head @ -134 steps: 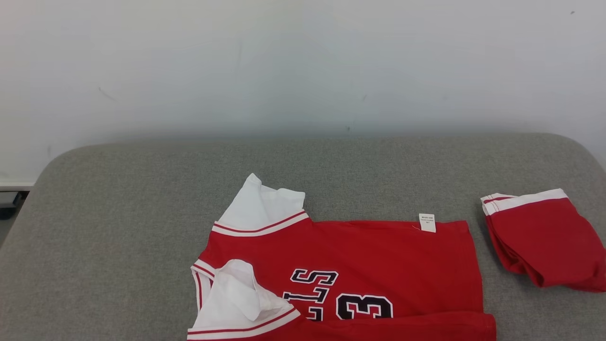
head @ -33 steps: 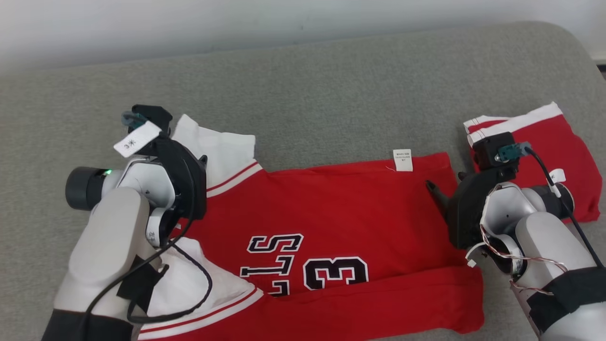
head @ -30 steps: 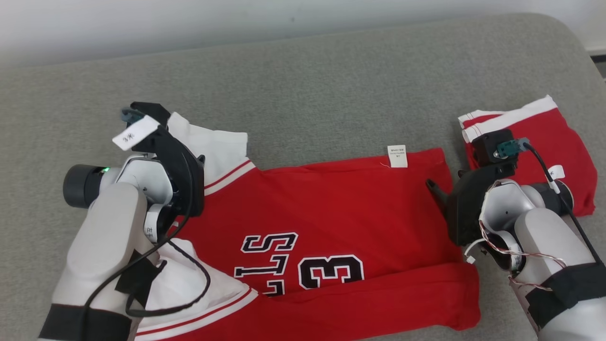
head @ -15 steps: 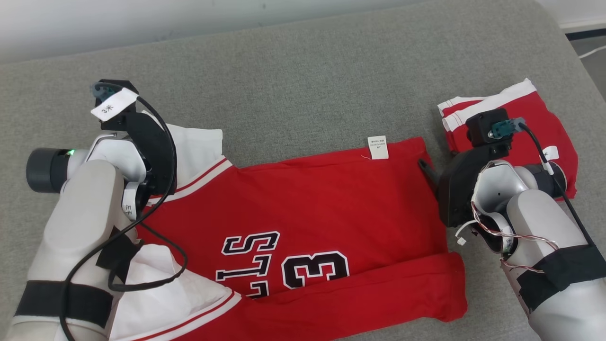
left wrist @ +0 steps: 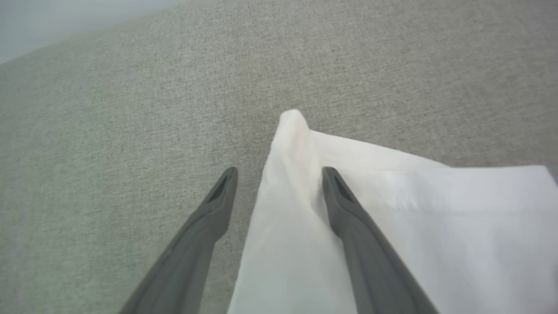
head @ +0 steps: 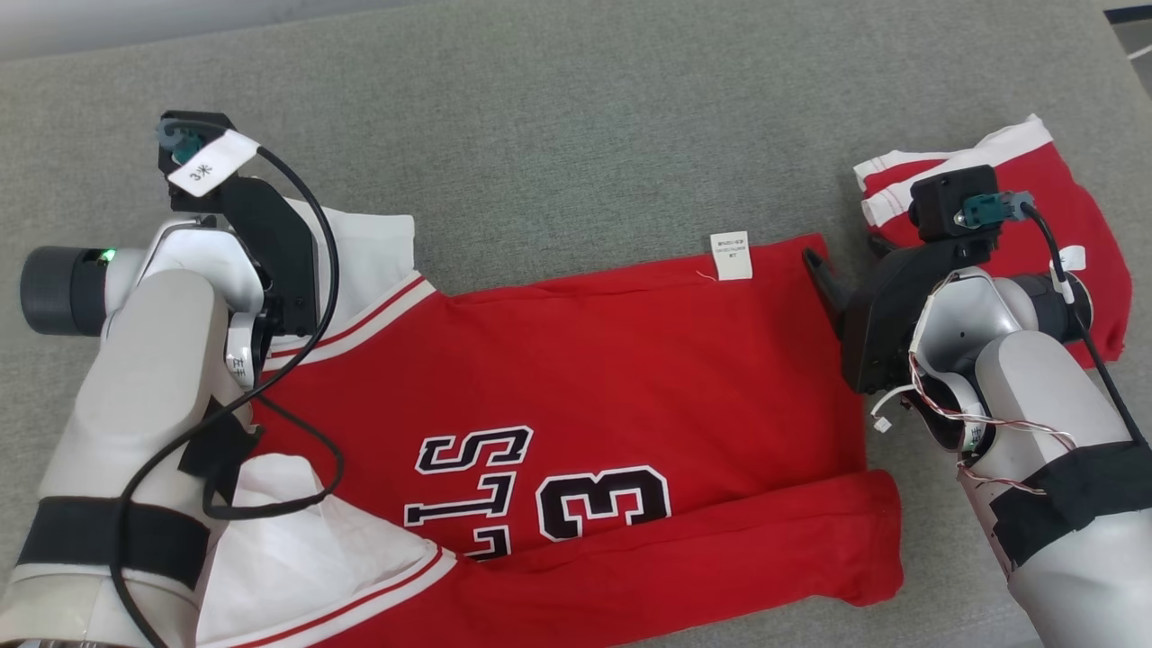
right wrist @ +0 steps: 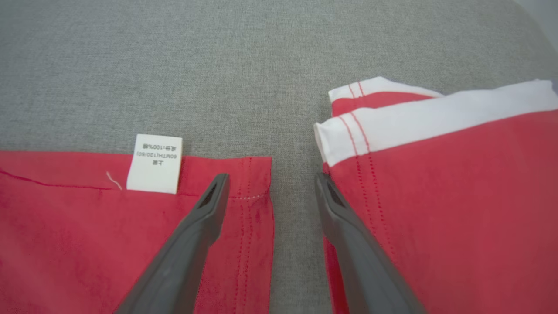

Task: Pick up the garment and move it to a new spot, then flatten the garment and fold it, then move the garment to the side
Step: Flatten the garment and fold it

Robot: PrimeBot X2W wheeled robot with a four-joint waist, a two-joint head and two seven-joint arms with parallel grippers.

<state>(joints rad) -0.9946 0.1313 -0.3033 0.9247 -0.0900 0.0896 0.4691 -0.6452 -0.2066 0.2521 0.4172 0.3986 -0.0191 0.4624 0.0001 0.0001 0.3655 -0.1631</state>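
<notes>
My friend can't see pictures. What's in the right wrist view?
The open right claw straddles the gap between two clothes on a grey cushion. At the view's left is a red jersey corner with a white label; at its right, a folded red garment with white trim.

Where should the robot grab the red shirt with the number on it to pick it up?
By its two far corners, from above: the shirt lies mostly flat, so only edges and raised folds can be pinched. The open left pincer straddles a raised fold of the white sleeve; the open right pincer should shift onto the hem corner beside the label, clear of the folded red garment.
</notes>
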